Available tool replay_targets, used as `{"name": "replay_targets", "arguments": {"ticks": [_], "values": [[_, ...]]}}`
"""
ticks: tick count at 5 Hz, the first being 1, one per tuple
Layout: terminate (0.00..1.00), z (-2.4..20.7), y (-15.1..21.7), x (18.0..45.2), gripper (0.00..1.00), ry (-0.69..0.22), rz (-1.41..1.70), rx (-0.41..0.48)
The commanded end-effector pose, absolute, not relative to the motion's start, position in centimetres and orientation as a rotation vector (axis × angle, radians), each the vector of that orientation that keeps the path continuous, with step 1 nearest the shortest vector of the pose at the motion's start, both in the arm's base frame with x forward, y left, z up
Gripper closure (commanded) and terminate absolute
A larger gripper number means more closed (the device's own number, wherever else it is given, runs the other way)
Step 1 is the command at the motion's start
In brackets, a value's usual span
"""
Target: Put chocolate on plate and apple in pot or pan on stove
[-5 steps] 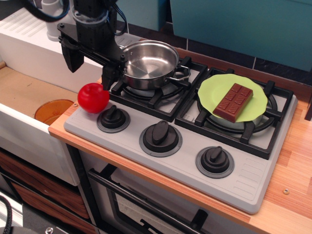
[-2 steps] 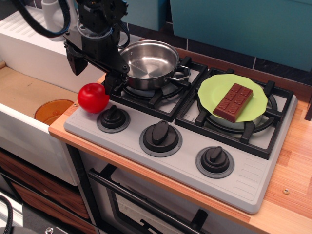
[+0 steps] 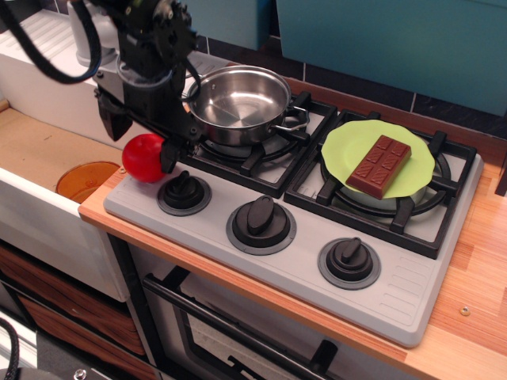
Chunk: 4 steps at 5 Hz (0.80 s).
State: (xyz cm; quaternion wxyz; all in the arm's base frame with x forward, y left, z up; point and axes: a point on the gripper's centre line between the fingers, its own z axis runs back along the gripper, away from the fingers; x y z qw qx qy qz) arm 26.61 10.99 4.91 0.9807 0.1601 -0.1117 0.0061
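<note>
Gripper [image 3: 141, 138] jaws spread wide around the apple [image 3: 143, 157] at stove [image 3: 396, 293] front-left corner, not clamped; pot [image 3: 240, 100] empty on left burner, chocolate [image 3: 382, 165] on plate [image 3: 346, 144] on right burner, amber disc [image 3: 83, 179] off counter's left edge.

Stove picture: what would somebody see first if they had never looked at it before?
The shiny red apple at the stove's front left corner, with the black pincer straddling it, one finger on its right side. Then the brown chocolate bar lying on the lime-green plate over the right burner, and the empty steel pot on the left burner.
</note>
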Motion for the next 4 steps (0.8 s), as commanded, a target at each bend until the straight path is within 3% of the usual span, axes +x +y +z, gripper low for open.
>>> {"name": "replay_targets", "arguments": {"ticks": [1, 2, 3, 4], "values": [[0.00, 3.4, 10.5, 26.3, 0.00, -0.273, 0.039, 0.305], [0.00, 2.1, 10.3, 26.3, 0.00, -0.282, 0.032, 0.289], [0.00, 1.8, 10.5, 26.6, 1.00, -0.287, 0.022, 0.275], [0.00, 1.8, 10.9, 27.2, 1.00, -0.292, 0.005, 0.274]]}}
